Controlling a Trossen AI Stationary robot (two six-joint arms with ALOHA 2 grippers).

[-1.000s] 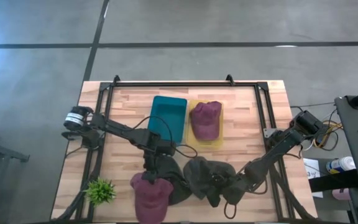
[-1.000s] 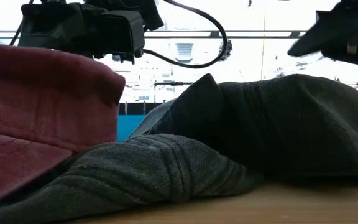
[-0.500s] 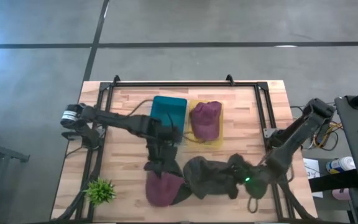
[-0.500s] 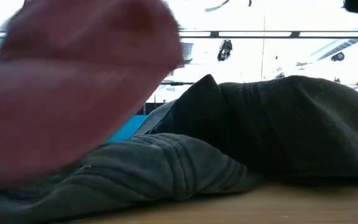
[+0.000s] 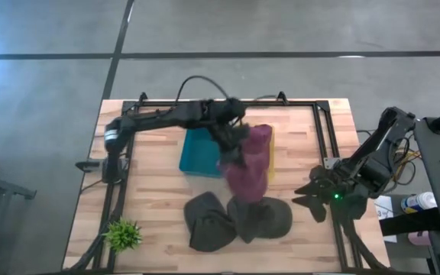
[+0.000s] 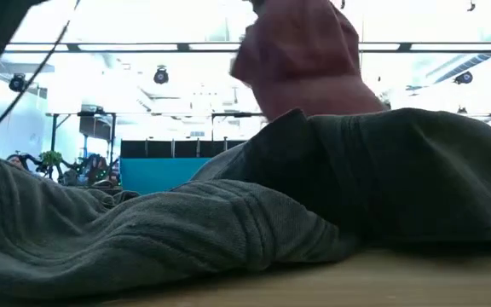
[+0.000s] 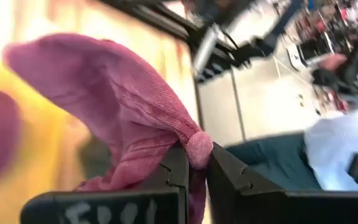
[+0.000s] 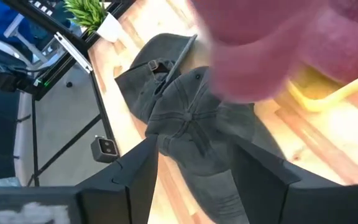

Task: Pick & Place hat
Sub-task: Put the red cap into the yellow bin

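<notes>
1. My left gripper (image 7: 194, 171) is clamped on a fold of the maroon hat (image 5: 247, 164), which hangs from it above the middle of the table (image 5: 151, 191); the cloth is bunched between my two dark fingers (image 7: 173, 177) in the left wrist view.

2. White lettering runs along my left gripper's body in that view, but it is too blurred to read.

3. The lifted hat hangs over the near edge of the yellow tray (image 5: 270, 164). A second maroon hat (image 5: 260, 136) lies in that tray.

4. The teal tray (image 5: 198, 153) sits just beside the yellow one, on its left. My left arm crosses over it, and the tray is empty.

5. Two dark grey hats (image 5: 239, 220) lie overlapping on the wood near the table's front edge, filling the low view.

6. My right gripper (image 5: 312, 197) waits at the table's right edge, fingers partly open, holding nothing.

7. A small green plant (image 5: 123, 234) stands at the front left corner.
</notes>
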